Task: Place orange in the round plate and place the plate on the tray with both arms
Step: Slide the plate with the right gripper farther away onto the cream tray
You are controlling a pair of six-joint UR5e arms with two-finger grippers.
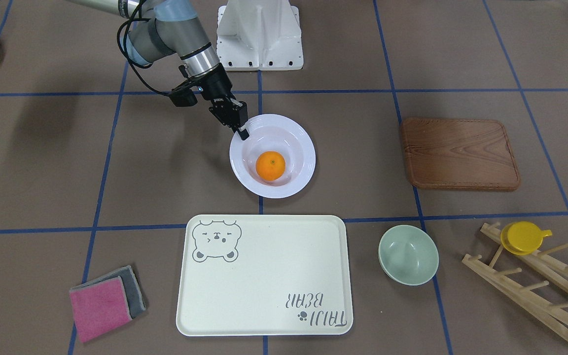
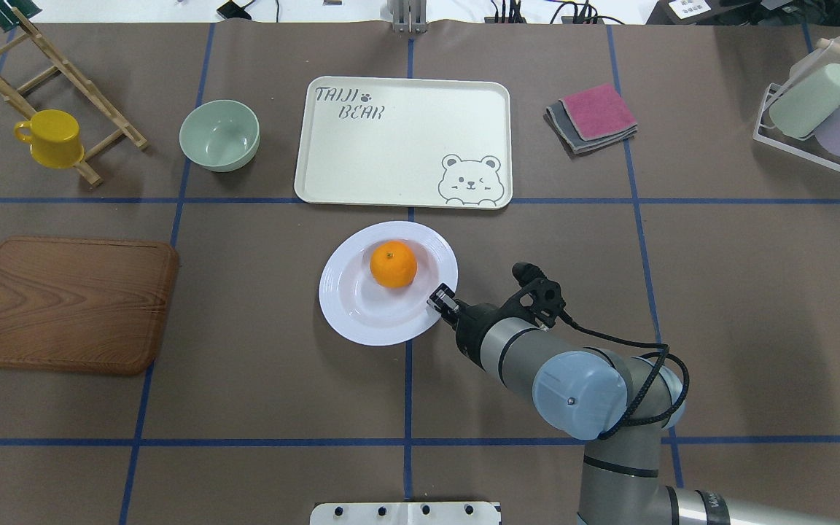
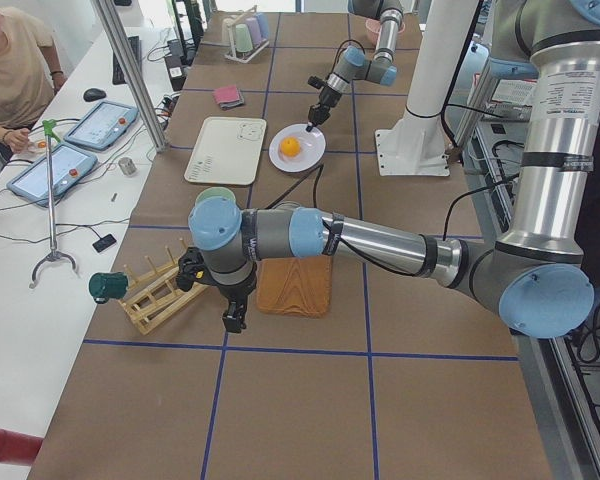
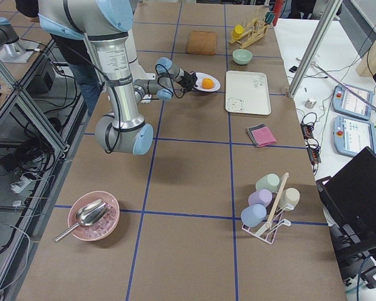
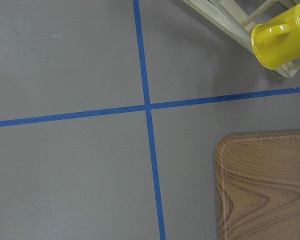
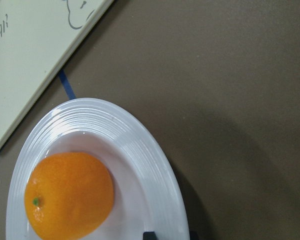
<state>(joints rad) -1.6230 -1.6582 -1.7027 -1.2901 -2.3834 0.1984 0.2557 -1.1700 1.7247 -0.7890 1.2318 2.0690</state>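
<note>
The orange point(image 1: 270, 165) lies inside the round plate point(image 1: 300, 143), which sits on the table just on the robot's side of the cream tray point(image 1: 264, 276). My right gripper point(image 1: 241, 131) is at the plate's rim on the robot's side and looks shut on it. The right wrist view shows the orange point(image 6: 69, 195), the ridged plate rim point(image 6: 140, 145) and one dark fingertip point(image 6: 149, 235) on it. My left gripper point(image 3: 232, 320) appears only in the exterior left view, hanging well above the table near the wooden board; I cannot tell whether it is open or shut.
A brown wooden board point(image 1: 460, 154), a pale-green bowl point(image 1: 408, 254) and a wooden rack point(image 1: 535, 291) with a yellow cup point(image 1: 524, 237) stand on the robot's left side. Folded cloths point(image 1: 106, 301) lie beside the tray. A cup holder point(image 2: 821, 109) is at the far right.
</note>
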